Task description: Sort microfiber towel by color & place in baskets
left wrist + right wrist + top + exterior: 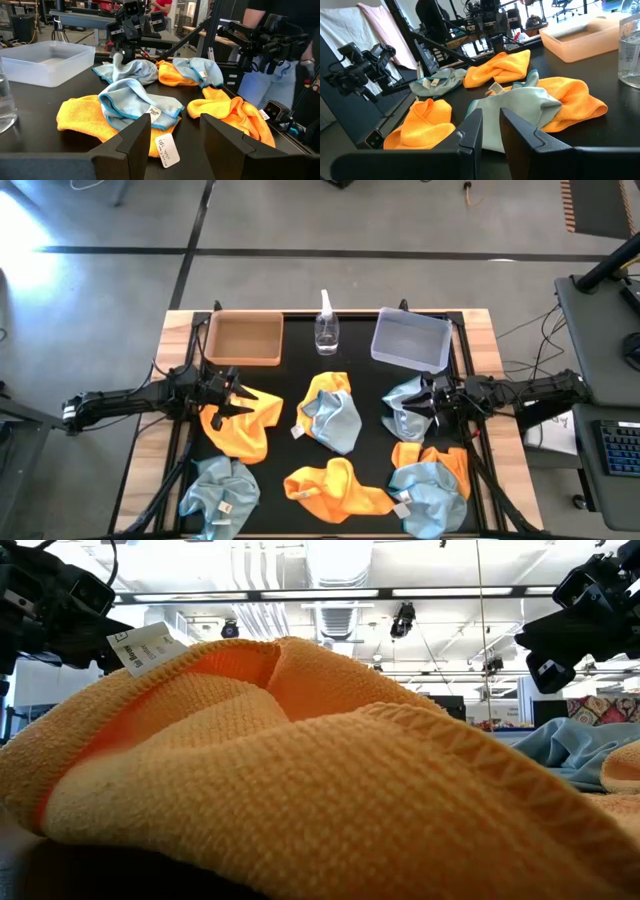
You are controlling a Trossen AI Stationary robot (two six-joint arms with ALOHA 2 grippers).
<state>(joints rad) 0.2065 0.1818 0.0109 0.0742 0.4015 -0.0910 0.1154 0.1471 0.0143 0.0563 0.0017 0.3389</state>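
Observation:
My left gripper (232,395) is open, well above an orange towel (242,425) on the table's left; a white tag (167,150) shows between its fingers. My right gripper (432,402) is nearly shut and empty, above a pale blue towel (405,408) on the table's right. Other towels lie loose: a blue one on an orange one at centre (332,418), an orange one near the near edge (335,488), a blue one at near left (220,495), and blue and orange ones at near right (430,480). The tan basket (243,338) and the grey-blue basket (411,340) stand at the far edge. My right gripper holds nothing between its two fingers, reaching in nearly level from the table's right. The whole pale blue towel lies on the table. My left gripper does not touch the orange towel.
A clear spray bottle (327,330) stands between the two baskets at the far edge. Black frame rails run along the table's left and right sides. A person stands beyond the table's near right side (280,30). Bare black tabletop shows in front of the baskets.

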